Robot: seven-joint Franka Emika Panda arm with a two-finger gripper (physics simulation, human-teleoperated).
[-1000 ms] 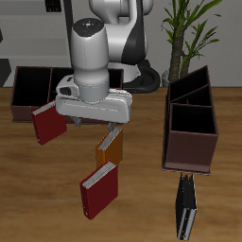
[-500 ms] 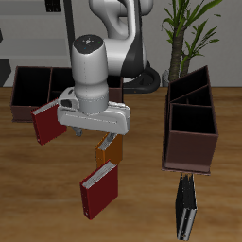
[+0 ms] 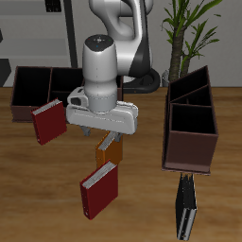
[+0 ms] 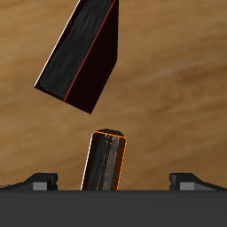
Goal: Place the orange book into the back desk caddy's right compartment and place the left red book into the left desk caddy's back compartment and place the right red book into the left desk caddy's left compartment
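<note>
— Since the earlier frame, what had moved?
— Only the arm moved; its gripper (image 3: 106, 132) hung spread above the orange book (image 3: 111, 147), mid-frame beside a red book (image 3: 98, 189).

Looking down past my two fingertips (image 4: 43, 180), which stand wide apart and touch nothing, I see the orange book (image 4: 105, 161) upright on the wooden table (image 4: 177, 80) between them, and just beyond it a red book (image 4: 84, 53) standing tilted, apart from the orange one.
</note>
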